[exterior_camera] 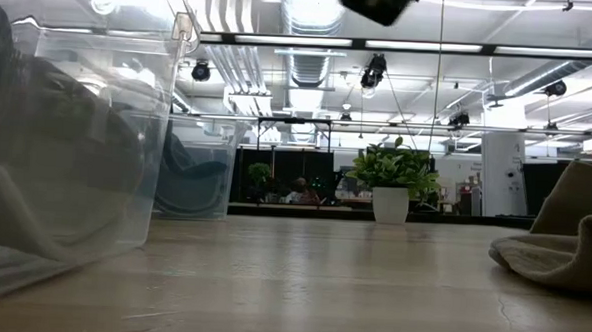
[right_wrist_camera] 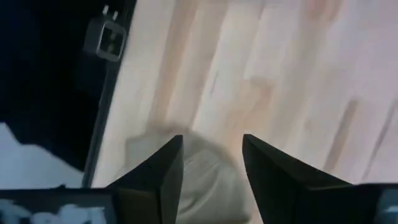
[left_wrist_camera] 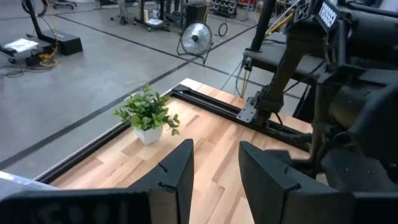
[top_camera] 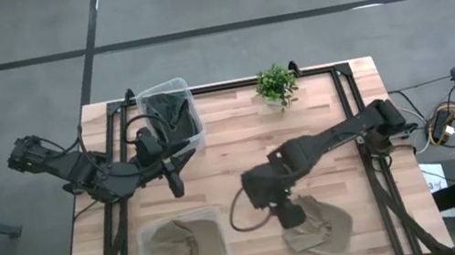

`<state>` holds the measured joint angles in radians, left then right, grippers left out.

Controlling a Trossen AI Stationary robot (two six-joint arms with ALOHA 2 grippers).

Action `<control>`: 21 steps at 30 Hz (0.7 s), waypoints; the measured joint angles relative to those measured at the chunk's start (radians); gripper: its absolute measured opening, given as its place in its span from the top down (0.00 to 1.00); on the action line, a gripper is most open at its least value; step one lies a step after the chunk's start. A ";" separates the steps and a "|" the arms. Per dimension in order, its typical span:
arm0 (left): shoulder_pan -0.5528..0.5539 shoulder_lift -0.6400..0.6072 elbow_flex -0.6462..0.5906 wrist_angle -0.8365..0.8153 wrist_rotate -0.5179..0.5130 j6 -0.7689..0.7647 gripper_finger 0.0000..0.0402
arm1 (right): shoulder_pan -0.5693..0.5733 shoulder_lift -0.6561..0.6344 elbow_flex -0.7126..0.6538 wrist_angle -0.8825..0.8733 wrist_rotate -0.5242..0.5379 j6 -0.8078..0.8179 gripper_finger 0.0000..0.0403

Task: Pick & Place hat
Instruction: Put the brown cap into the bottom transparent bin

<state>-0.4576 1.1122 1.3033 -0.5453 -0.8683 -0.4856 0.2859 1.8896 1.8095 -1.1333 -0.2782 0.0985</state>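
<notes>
- Reaching over the khaki hat [top_camera: 320,228] at the near right of the wooden surface [top_camera: 242,157], the right gripper [top_camera: 290,213] hovers at the hat's edge, fingers [right_wrist_camera: 163,171] parted and holding nothing.
- Judged step: the pick, not yet closed; next it should descend and pinch the fabric.
- Another khaki hat fills the near clear bin [top_camera: 184,247]; a dark one sits in the far bin [top_camera: 172,116].
- Left gripper [top_camera: 172,169] waits beside the far bin, fingers [left_wrist_camera: 176,175] apart.
- Bare boards lie between; the potted plant [top_camera: 277,86] stands well clear.
</notes>
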 joint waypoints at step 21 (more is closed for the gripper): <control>-0.003 0.005 -0.059 -0.031 0.015 -0.061 0.70 | 0.260 -0.347 -0.559 0.177 0.306 0.488 0.75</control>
<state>-0.4606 1.1168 1.2448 -0.5760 -0.8532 -0.5462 0.5459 1.5425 1.2507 -0.9564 0.0282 0.5861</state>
